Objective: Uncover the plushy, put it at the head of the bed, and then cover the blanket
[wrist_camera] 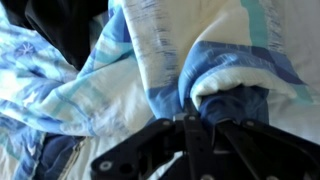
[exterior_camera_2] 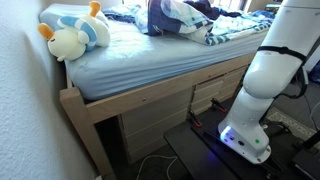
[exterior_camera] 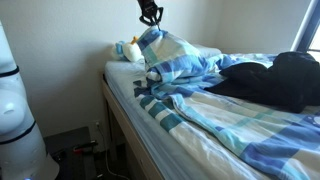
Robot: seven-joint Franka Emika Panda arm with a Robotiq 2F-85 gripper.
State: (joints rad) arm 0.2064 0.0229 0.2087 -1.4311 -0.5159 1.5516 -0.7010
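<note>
In an exterior view, camera low beside the bed (exterior_camera: 113,115), facing its head end. In an exterior view, camera low off the bed (exterior_camera_2: 150,95) at its head corner, facing along its side. Both exterior views share the plushy (exterior_camera: 127,50) (exterior_camera_2: 70,35). Wrist view: close above the blanket (wrist_camera: 110,80).

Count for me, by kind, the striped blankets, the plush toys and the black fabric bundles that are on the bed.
striped blanket: 1
plush toy: 1
black fabric bundle: 1
Total: 3
</note>
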